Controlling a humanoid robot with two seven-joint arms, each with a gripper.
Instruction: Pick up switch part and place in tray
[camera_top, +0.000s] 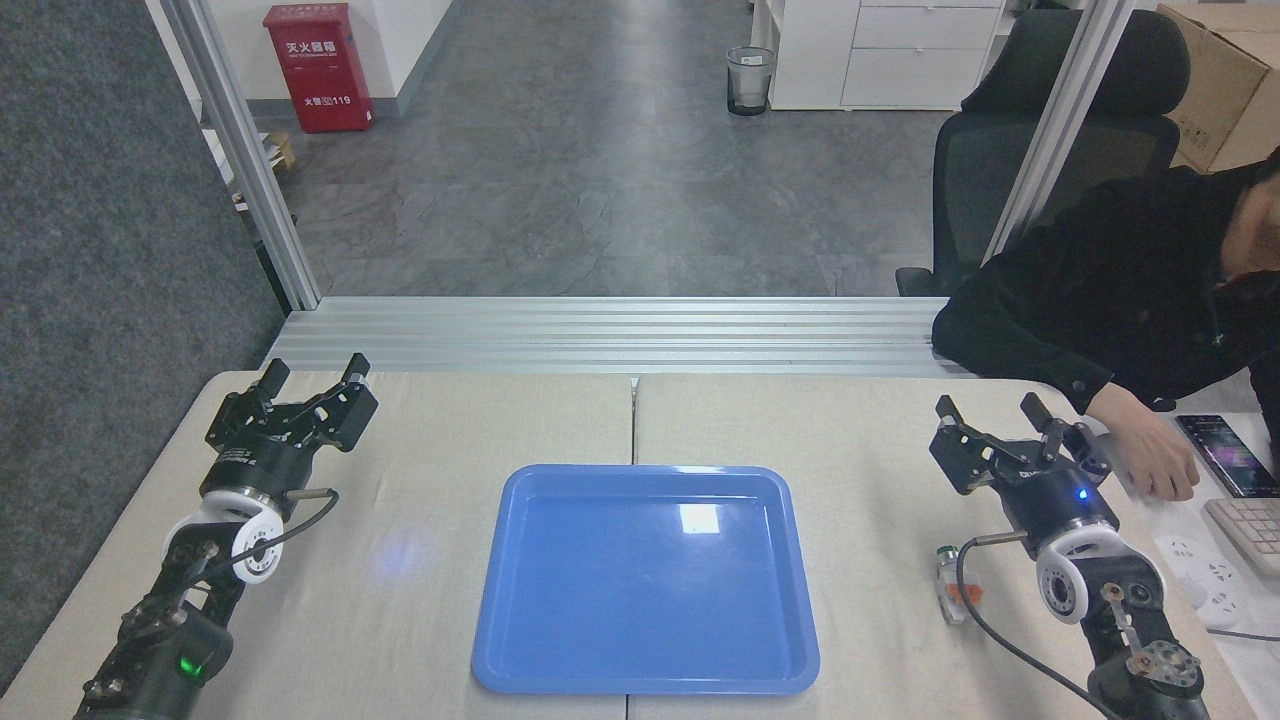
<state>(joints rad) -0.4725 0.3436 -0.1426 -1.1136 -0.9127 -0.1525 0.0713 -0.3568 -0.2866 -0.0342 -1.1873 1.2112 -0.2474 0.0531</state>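
- The left gripper (312, 380) hung over the table's left part with its fingers spread and nothing between them.
- The tray (645, 580) lay empty in the middle.
- The switch part (951, 585) lay on the cloth right of the tray, well apart from its rim and close beside the right arm's wrist, partly behind a cable.
- It looked small, light and rigid, its plastic probably slick; the long white flanks seemed the best hold.
- The right gripper (988, 408) stood farther back, fingers parted, holding nothing.
- A person's hand (1150, 465) rested just beyond it.
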